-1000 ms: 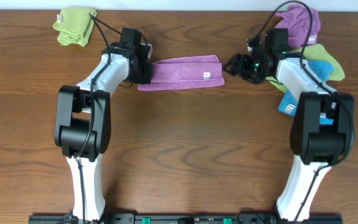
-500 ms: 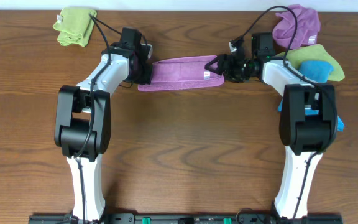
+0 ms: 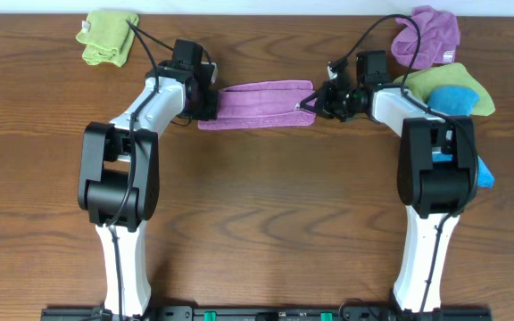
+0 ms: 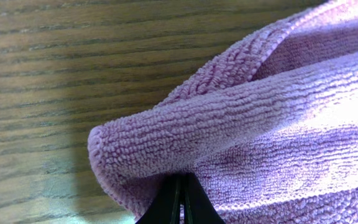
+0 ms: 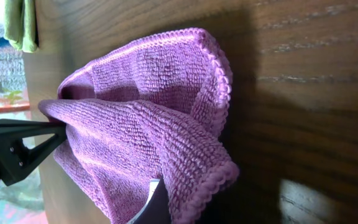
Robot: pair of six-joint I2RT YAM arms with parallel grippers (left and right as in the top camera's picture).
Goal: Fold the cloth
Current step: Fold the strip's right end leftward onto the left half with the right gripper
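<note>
Far left corner, a neatly folded green cloth sits well out of play. Moving in, the left gripper is clenched on the left end of the purple cloth. The left wrist view has both fingers pinched tight under a rolled lip of terry. The cloth itself lies toward the far side of the desk, a long narrow band stretched between the two arms. Its long axis runs left to right, and the right end sits a touch nearer the far edge than the left.

Over at that right end is the right gripper. In the right wrist view its fingers are at the bunched hem. Whether they have actually bitten down, I cannot tell. Beyond it a pile of spare cloths waits, purple, green and blue.

My read is that this is the end-to-end fold. To do it well, get a firm bite on the right hem, lift both layers together and carry one short end squarely over the other. Keep the band taut so the edges land flush.
</note>
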